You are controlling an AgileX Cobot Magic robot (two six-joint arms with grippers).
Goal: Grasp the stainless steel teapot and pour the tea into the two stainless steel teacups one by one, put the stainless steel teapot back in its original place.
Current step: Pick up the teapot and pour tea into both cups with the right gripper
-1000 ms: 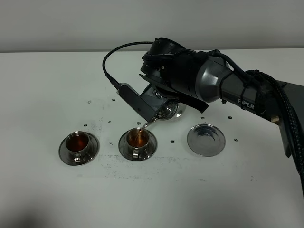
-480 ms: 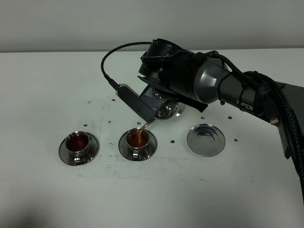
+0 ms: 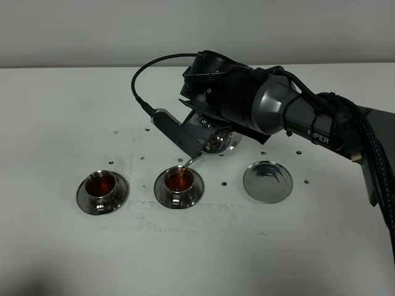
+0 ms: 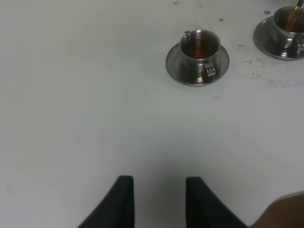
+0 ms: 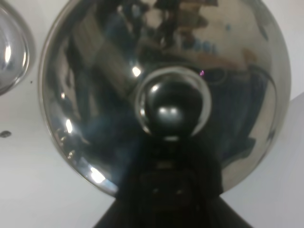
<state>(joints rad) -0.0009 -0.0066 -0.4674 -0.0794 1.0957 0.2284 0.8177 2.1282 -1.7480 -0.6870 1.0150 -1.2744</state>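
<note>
My right gripper [image 3: 213,131] is shut on the stainless steel teapot [image 3: 217,143] and holds it tilted above the table. Its thin spout [image 3: 194,160] points down at the middle teacup [image 3: 179,180], and a stream of brown tea runs into that cup. The left teacup [image 3: 100,185] stands on its saucer, filled with tea. The teapot's shiny body [image 5: 166,57] fills the right wrist view. The empty round saucer [image 3: 266,180] lies to the right of the cups. My left gripper [image 4: 159,202] is open and empty over bare table, well short of the left teacup [image 4: 199,47].
The white table [image 3: 197,253] has small screw holes around the cups. The black right arm [image 3: 296,117] and its cable [image 3: 145,71] reach across the middle from the right. The middle teacup [image 4: 287,28] shows at the edge of the left wrist view.
The right wrist has tipped the teapot very slightly further. Tea keeps running into the middle cup. The left gripper's motion cannot be judged.
</note>
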